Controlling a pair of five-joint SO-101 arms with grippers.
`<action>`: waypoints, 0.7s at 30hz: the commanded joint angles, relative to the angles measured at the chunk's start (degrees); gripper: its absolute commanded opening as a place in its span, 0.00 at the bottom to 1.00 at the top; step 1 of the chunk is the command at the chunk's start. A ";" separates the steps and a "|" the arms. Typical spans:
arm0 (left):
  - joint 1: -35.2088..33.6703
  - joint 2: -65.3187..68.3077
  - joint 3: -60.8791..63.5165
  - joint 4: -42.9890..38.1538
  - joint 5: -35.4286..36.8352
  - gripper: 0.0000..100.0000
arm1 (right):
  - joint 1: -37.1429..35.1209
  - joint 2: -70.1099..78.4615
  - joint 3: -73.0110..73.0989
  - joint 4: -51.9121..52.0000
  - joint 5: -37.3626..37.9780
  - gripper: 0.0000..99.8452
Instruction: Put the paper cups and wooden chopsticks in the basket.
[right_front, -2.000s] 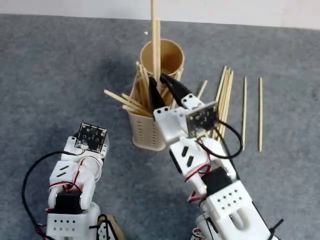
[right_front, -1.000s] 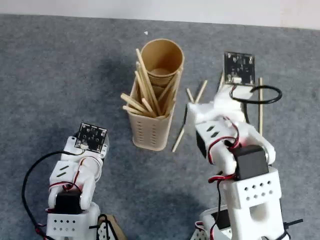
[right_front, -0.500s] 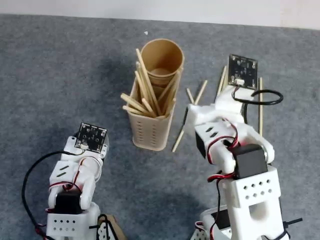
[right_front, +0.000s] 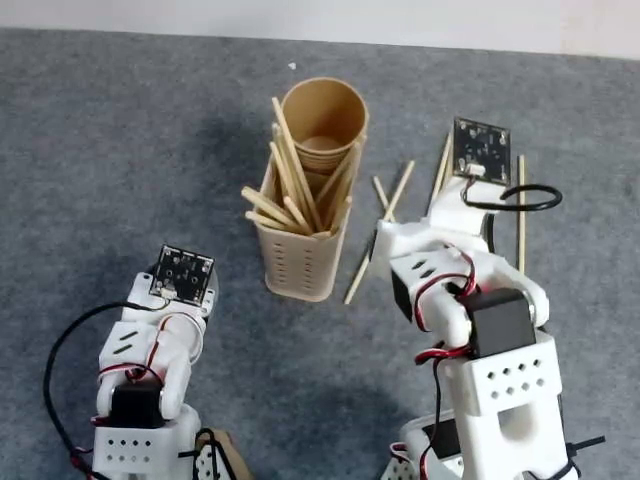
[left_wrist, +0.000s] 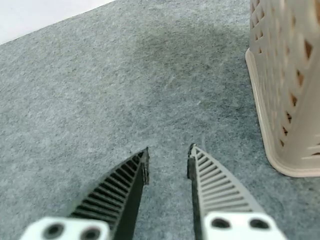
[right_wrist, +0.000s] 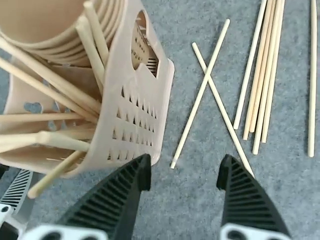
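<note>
Since two seconds prior, right gripper (right_wrist: 186, 160) swung off beige perforated plastic basket (right_wrist: 140, 120) to hover, jaws spread and empty, over loose pale wooden chopsticks (right_wrist: 207, 75) beside it; judged light, stiff, roll-prone, best pinched mid-length.

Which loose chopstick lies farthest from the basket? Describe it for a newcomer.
Start at the beige perforated plastic basket on the grey mat. Past the two crossed wooden chopsticks and the tight bundle lie two single wooden chopsticks, the outer one farthest. It touches no other.
</note>
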 joint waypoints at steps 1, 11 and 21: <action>0.84 -0.13 1.01 -0.97 -0.62 0.16 | 0.75 -0.04 -0.92 -0.13 -0.44 0.22; 0.84 -0.13 1.01 -0.97 -0.62 0.16 | 3.21 -0.04 -1.01 -0.13 -0.35 0.22; 0.84 -0.13 1.01 -1.05 -0.62 0.16 | 19.47 -6.64 -1.36 -13.76 1.14 0.22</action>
